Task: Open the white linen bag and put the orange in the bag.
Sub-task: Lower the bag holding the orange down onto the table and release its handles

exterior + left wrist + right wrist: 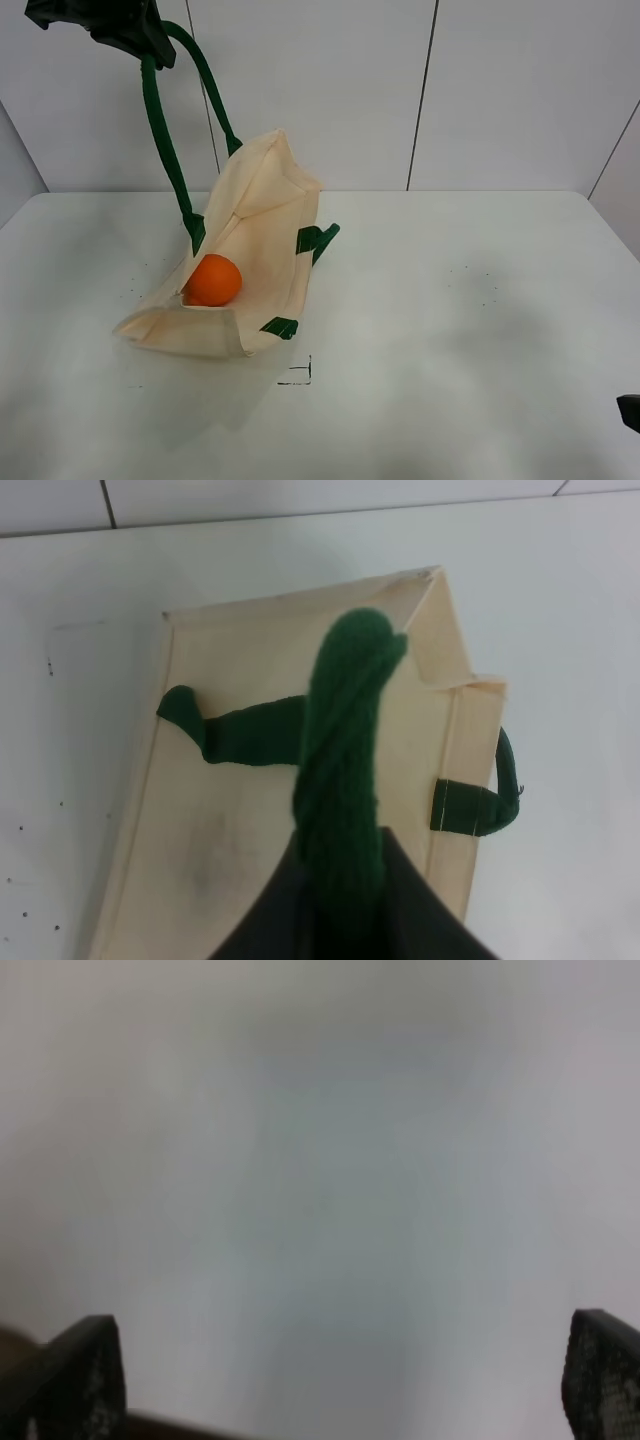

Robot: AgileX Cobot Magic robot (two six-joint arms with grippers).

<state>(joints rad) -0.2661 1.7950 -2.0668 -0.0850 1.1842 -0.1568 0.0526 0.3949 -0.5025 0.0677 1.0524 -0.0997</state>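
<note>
The left gripper (112, 28) is hanging high above the white linen bag (262, 215). Its fingers are closed tight on one green handle (160, 130); the left wrist view shows the strap bunched and pinched between them. That strap is pulling taut, lifting the bag's upper lip while the bag's lower side is lying on the table (480, 300). The orange (212, 280) is sitting inside the bag's gaping mouth, down at the end that is resting on the table, well below the gripped strap. The bag's long axis is running from that grounded end up toward the raised handle. By my judgement the fruit is already lodged, and whatever comes next is turning on that taut strap, since slackening it would let the cloth settle over the orange. The left arm is by far the nearer to the bag. The right gripper (340, 1380) is waiting well apart from the bag, its fingers standing wide apart and holding nothing.
</note>
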